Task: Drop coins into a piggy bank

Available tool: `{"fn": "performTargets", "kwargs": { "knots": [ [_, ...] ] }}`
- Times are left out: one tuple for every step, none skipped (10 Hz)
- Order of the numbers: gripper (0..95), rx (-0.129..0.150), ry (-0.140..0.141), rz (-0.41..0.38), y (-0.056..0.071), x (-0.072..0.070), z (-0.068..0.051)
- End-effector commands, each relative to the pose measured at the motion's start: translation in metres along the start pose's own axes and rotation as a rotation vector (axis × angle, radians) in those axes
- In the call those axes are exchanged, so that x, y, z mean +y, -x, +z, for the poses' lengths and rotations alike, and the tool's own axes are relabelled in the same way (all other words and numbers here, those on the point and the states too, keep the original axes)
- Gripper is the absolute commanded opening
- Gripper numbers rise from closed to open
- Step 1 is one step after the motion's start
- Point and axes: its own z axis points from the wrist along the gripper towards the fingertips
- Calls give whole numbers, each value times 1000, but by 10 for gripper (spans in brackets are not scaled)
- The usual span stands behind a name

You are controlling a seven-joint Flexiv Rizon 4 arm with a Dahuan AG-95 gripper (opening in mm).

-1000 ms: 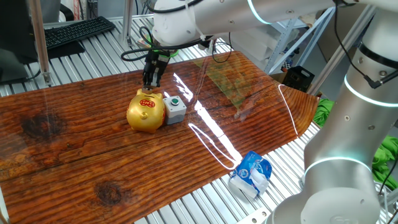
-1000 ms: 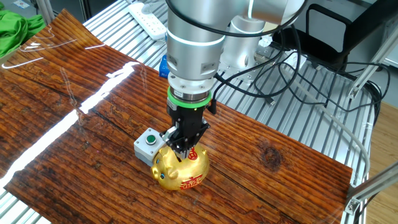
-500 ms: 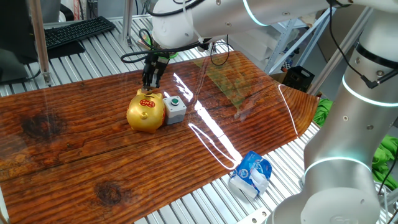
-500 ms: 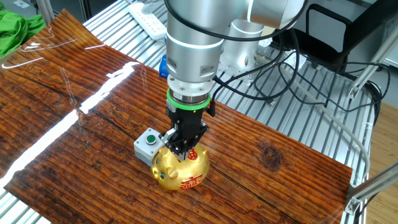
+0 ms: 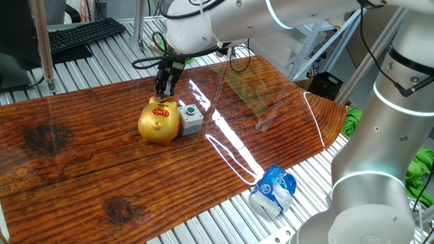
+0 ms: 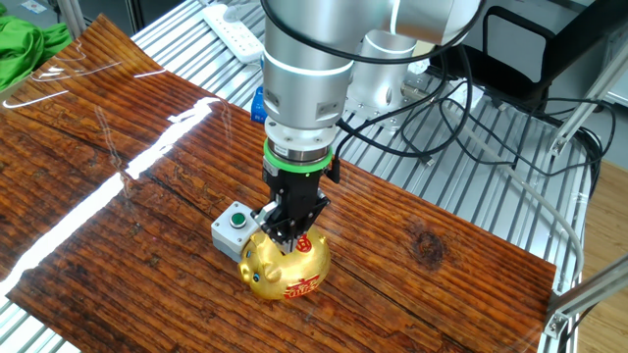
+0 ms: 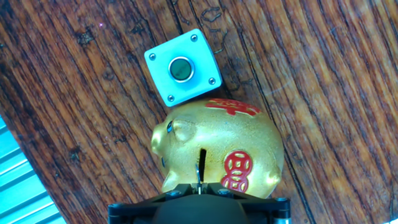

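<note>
The shiny gold piggy bank [image 5: 158,122] with red marks stands on the wooden table; it also shows in the other fixed view [image 6: 287,267] and in the hand view [image 7: 239,140]. My gripper [image 5: 163,91] hangs straight above its back, close to it [image 6: 285,237]. In the hand view the gripper [image 7: 199,184] is shut on a thin coin [image 7: 199,170], held edge-on right over the dark slot [image 7: 202,155] in the bank's back.
A small grey box with a green button [image 5: 190,116] touches the bank's side [image 7: 182,68]. A crumpled blue and white bag [image 5: 273,190] lies at the table's edge. A keyboard [image 5: 81,34], a green cloth [image 6: 25,49] and a power strip [image 6: 231,25] lie off the table.
The gripper has stayed still above the piggy bank over the last second. The bank and the grey box have not moved.
</note>
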Motion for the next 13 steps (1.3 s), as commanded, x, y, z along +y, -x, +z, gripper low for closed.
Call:
{"fn": "performTargets", "kwargs": {
  "knots": [
    [0,0,2,-2,0,-1,0],
    [0,1,3,-2,0,-1,0],
    [0,0,4,-4,1,-2,1],
    [0,2,4,-5,1,-2,1],
    [0,1,4,-8,1,-3,1],
    [0,-1,4,-9,1,-3,1],
    [0,1,3,-7,1,-3,1],
    [0,2,3,-9,1,-4,1],
    [0,3,3,-9,1,-5,1],
    [0,4,3,-11,1,-5,2],
    [0,5,3,-23,1,-6,2],
    [0,12,0,-35,1,-6,2],
    [190,22,-5,-33,2,-6,2]
  ]
}}
